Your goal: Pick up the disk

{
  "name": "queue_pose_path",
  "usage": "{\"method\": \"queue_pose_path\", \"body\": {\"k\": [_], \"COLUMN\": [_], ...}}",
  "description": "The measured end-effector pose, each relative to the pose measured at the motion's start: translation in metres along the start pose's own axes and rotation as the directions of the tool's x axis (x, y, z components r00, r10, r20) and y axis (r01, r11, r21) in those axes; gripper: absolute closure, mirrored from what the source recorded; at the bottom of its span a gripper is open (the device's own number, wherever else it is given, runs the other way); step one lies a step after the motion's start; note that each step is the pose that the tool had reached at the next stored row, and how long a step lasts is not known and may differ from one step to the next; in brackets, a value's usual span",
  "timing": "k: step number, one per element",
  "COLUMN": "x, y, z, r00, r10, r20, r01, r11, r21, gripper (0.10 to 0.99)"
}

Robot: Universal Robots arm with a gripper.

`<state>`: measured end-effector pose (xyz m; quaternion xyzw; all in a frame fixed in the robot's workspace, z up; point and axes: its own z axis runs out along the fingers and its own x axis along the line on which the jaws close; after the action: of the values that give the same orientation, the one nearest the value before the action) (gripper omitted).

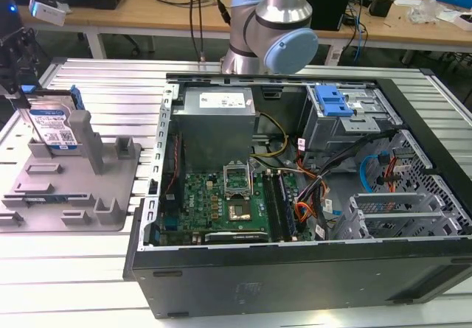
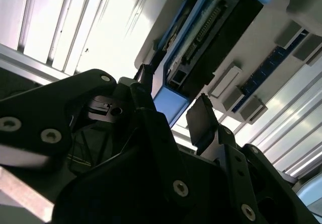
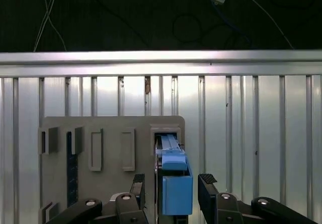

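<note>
The disk [image 1: 56, 126] stands on edge in the grey fixture [image 1: 74, 188] at the exterior view's left, its white-and-blue label facing the camera and a grey post beside it. My gripper [image 1: 26, 96] hangs over its top end. In the first wrist view the gripper [image 3: 172, 188] is open, and its two dark fingers [image 3: 138, 186] straddle the disk's blue end [image 3: 176, 186] with a small gap on each side. The second wrist view shows the same from the side: the disk's blue rail end [image 2: 171, 102] sits between the finger pads [image 2: 201, 119] of the gripper [image 2: 173, 105].
An open computer case [image 1: 280, 284] lies just to the exterior view's right of the fixture, with a blue-fronted drive cage [image 1: 332, 101] inside. The arm's base [image 1: 273, 26] rises behind it. All of it rests on a ribbed aluminium table [image 1: 88, 269]. Cluttered workbenches [image 1: 147, 7] stand at the back.
</note>
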<state>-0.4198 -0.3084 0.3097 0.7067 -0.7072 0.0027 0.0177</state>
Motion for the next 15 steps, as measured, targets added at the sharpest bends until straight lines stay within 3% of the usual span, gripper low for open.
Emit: {"method": "queue_pose_path", "body": {"k": [4, 15], "x": [-0.0001, -0.0003], "y": [0.0022, 0.0026], "z": [0.0036, 0.0070], "r00": [1.0000, 0.9999], "r10": [-0.009, -0.010], "r20": [-0.0006, -0.0013], "r01": [0.009, 0.010], "r11": [0.9999, 0.9999], "r21": [0.011, 0.011], "gripper": [0.545, 0.545]}}
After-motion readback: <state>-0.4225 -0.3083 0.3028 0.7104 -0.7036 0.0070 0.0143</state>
